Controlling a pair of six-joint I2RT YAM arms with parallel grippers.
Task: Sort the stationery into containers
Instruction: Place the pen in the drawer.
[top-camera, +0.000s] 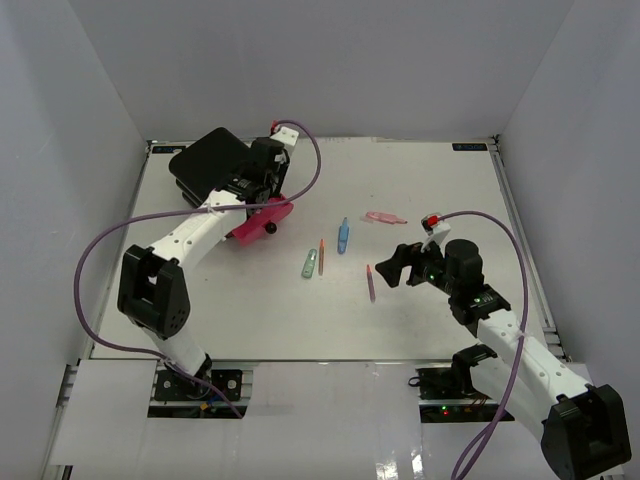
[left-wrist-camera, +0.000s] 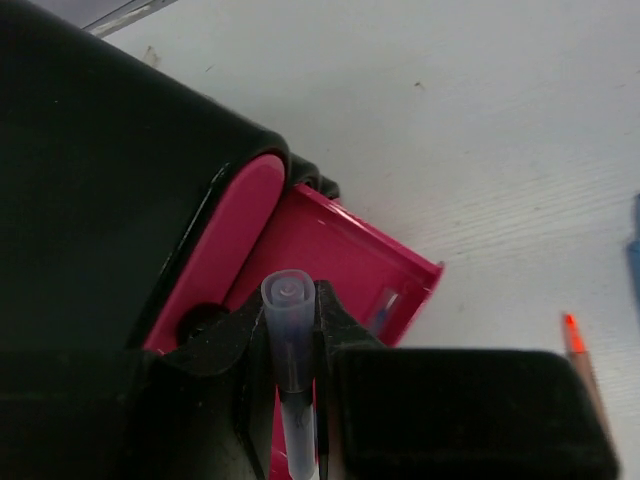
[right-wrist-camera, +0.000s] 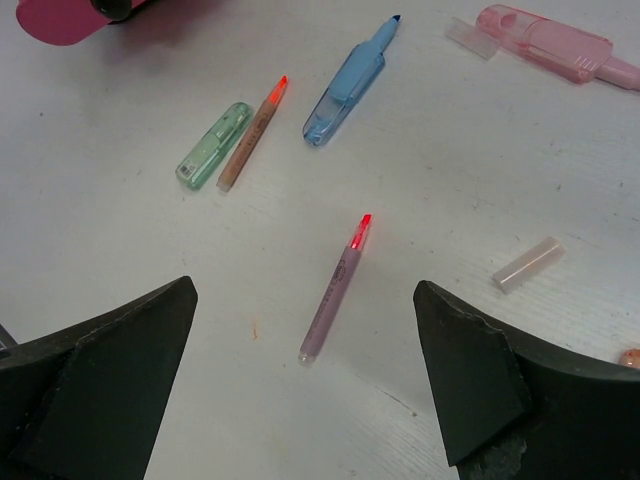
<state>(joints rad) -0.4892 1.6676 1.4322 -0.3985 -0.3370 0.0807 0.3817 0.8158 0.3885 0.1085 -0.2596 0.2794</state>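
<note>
My left gripper (left-wrist-camera: 291, 312) is shut on a thin pen with a clear cap (left-wrist-camera: 288, 295), held over the open pink drawer (left-wrist-camera: 352, 262) of the black box (left-wrist-camera: 100, 180). In the top view the left gripper (top-camera: 262, 192) hangs beside that box (top-camera: 210, 160), over its pulled-out drawer (top-camera: 262, 220). My right gripper (right-wrist-camera: 305, 380) stands open a little above a purple pen with a red tip (right-wrist-camera: 335, 290), which lies apart from both fingers (right-wrist-camera: 120, 365). From the top view the right gripper (top-camera: 392, 265) is just right of this pen (top-camera: 371, 284).
On the table lie a blue highlighter (right-wrist-camera: 345, 85), a green piece (right-wrist-camera: 212, 145), an orange-tipped pen (right-wrist-camera: 252, 135), a pink piece (right-wrist-camera: 545, 40) and a clear cap (right-wrist-camera: 527, 264). White walls close in the table on three sides.
</note>
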